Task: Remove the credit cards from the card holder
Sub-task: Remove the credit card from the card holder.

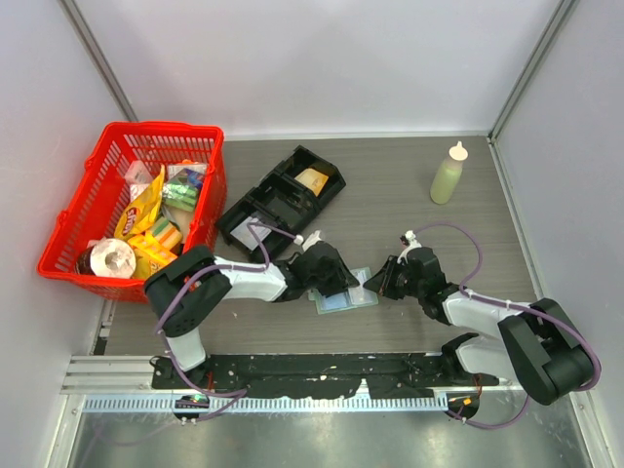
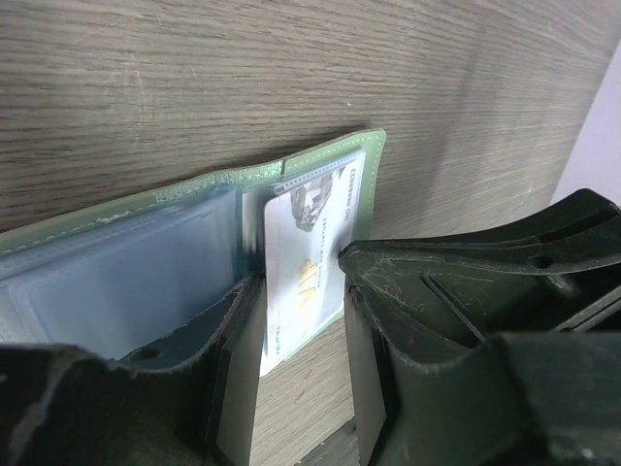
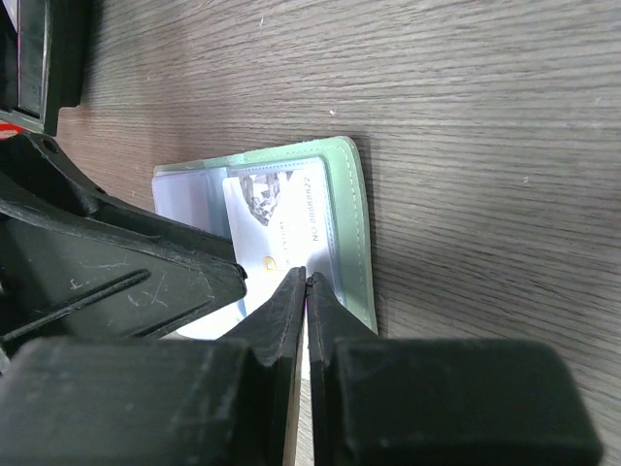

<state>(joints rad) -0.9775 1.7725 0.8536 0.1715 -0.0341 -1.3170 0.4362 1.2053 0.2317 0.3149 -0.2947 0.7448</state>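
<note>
Card extraction, wood-grain tabletop (image 2: 291, 78).
Closed right hand (image 3: 306, 277) apparently pins the flat pale green folding card holder (image 3: 349, 223); left hand (image 2: 296, 282), jaws apart, straddles its pale plastic credit card (image 2: 306, 233) for a pinch.

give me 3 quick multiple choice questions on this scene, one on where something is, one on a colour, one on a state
1. What colour is the card holder cover? A red; B black; C pale green.
2. Where is the squeeze bottle? A lying flat at the near edge; B standing at the far right of the table; C inside the card holder.
3. How do the jaws of the right gripper stand? A shut, tips together; B wide open; C out of view.
Answers: 1 C, a green border frames the credit card in both wrist views. 2 B, the top view shows it upright there. 3 A, the right wrist view shows the fingertips meeting.
</note>
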